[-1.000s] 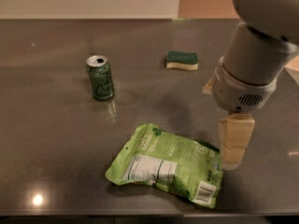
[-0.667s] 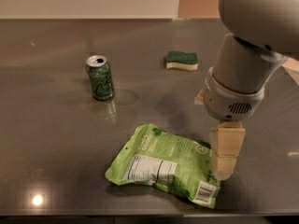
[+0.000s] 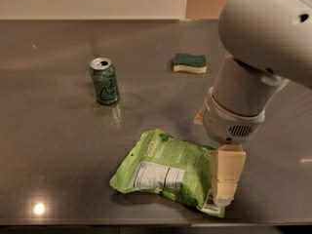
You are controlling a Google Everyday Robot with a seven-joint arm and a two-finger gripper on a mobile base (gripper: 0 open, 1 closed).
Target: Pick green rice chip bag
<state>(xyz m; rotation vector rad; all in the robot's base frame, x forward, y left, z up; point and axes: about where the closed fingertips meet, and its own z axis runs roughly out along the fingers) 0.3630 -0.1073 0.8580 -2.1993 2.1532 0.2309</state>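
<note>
The green rice chip bag point(image 3: 165, 171) lies flat on the dark table near the front edge, label side up with its white nutrition panel showing. My gripper point(image 3: 225, 191) hangs from the grey arm over the bag's right end, its cream finger point(image 3: 226, 175) pointing down and covering the bag's lower right corner. Only one finger shows fully from this side.
A green soda can point(image 3: 104, 81) stands upright at the left middle. A sponge with a dark green top point(image 3: 190, 63) lies at the back centre. The table's front edge point(image 3: 146, 225) runs just below the bag. A bright light reflection sits at the front left.
The arm has moved left and toward the front; the gripper has come down from beside the bag's right edge to over its lower right corner. The bag, can and sponge have not moved.
</note>
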